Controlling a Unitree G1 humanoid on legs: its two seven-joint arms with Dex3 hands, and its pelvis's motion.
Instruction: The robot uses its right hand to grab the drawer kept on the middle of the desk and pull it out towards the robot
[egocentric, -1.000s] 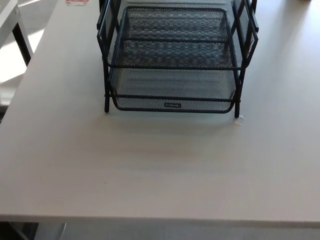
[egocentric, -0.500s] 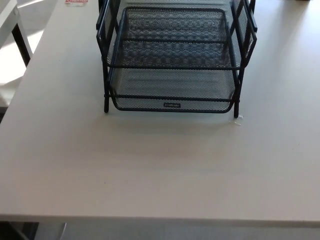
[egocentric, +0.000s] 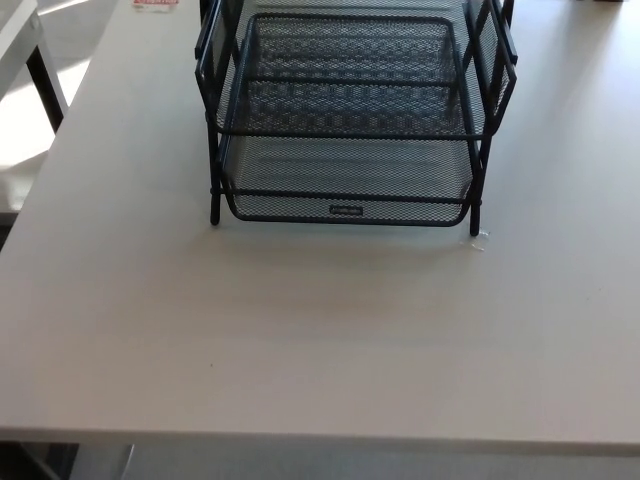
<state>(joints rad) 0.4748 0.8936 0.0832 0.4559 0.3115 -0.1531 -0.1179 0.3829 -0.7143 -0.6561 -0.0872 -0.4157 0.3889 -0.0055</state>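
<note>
A black wire-mesh drawer rack (egocentric: 350, 110) stands at the middle back of the pale grey desk (egocentric: 320, 340). Its frame holds stacked mesh trays. The bottom drawer (egocentric: 348, 190) has a front rail with a small label (egocentric: 345, 210) at its centre, and it sits pushed in between the two front legs. An upper tray (egocentric: 350, 75) lies above it, with its front rail at about the same depth. No hand or arm of the robot shows in the head view.
The desk's near edge (egocentric: 320, 437) runs across the bottom. A small bit of clear tape (egocentric: 478, 240) lies by the rack's right front leg. A red-and-white item (egocentric: 154, 3) sits at the far left. A white furniture piece (egocentric: 25, 60) stands left of the desk.
Only the camera has shifted very slightly; the rack and its drawers have not moved.
</note>
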